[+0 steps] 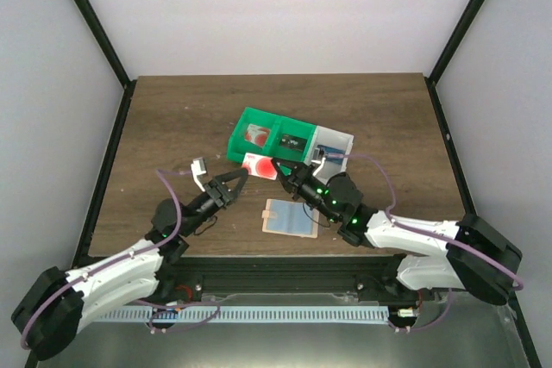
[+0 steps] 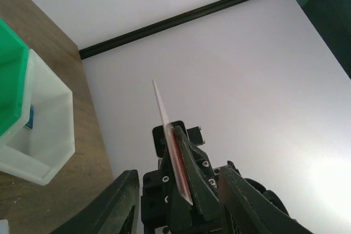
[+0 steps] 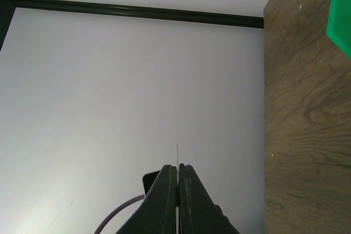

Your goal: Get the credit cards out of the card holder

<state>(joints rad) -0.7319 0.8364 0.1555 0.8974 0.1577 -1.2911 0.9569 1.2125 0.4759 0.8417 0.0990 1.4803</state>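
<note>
The card holder [image 1: 289, 218] lies opened flat on the surface [image 1: 172, 131] with its pale blue panels facing up. It is at 6 o'clock from the row of bins and apart from it.

Right end effector [image 1: 282, 171]: closed on a red-and-white credit card [image 1: 259, 165], gripping it at its 3 o'clock end. The card sits at 11 o'clock from the card holder, just at 6 o'clock of the green bins [image 1: 267, 138]. In the right wrist view the fingers are pressed together with the thin card edge projecting between them.

Left end effector [image 1: 238, 181]: open, jaws spread, holding nothing. It is at 8 o'clock from the card and near it; contact cannot be confirmed. In the left wrist view the card appears edge-on, ahead of the spread fingers.

The white bin [image 1: 333, 142] adjoins the green bins at their 3 o'clock side.
</note>
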